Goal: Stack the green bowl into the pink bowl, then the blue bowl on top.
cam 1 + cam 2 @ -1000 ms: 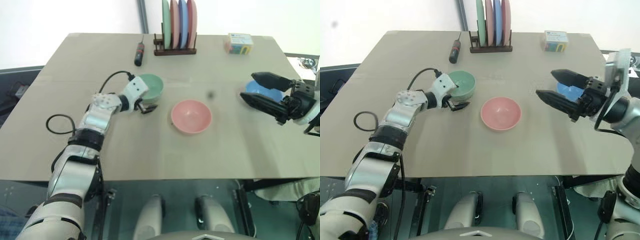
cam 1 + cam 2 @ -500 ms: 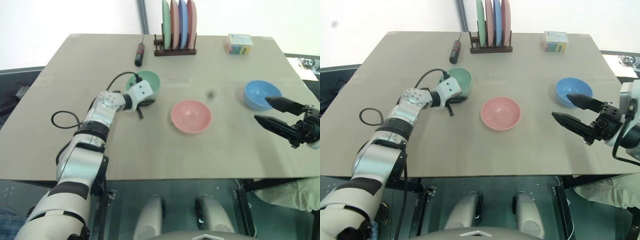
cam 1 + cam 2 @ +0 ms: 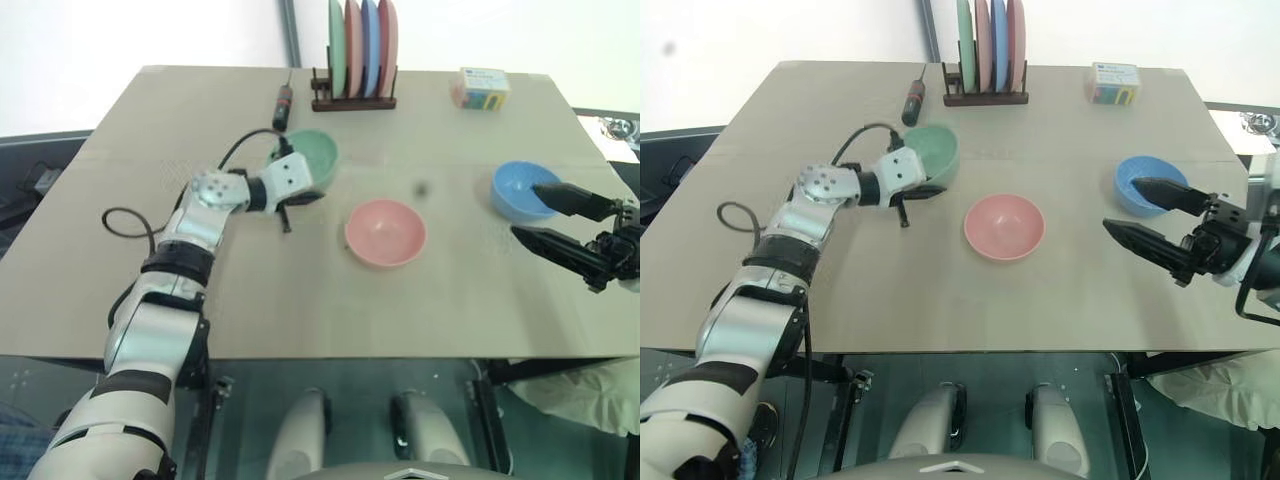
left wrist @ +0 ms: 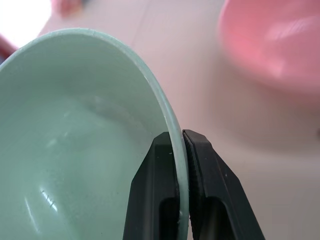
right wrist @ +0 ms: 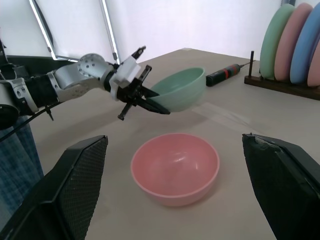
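Left end effector (image 4: 181, 150) pinches the rim of the matte mint-green plastic bowl (image 3: 310, 161), tilted beside the salmon-pink plastic bowl (image 3: 385, 232), for stacking; right end effector (image 3: 1150, 213) wide, empty.

No lettering can be read

- Three small round matte plastic bowls: one pale mint-green bowl (image 3: 312, 159), one salmon-pink bowl (image 3: 385, 232), one sky-blue bowl (image 3: 522, 191).
- Four flat round plates standing on edge: one green plate (image 3: 335, 40), two pink plates (image 3: 352, 38), one blue plate (image 3: 370, 38).
- One dark wooden plate rack (image 3: 353, 100).
- One black-and-red screwdriver (image 3: 283, 102).
- One small rectangular box with coloured print (image 3: 480, 87).
- One beige rectangular table (image 3: 300, 300).
- Two black two-fingered grippers: left gripper (image 3: 297, 198), right gripper (image 3: 545, 214).
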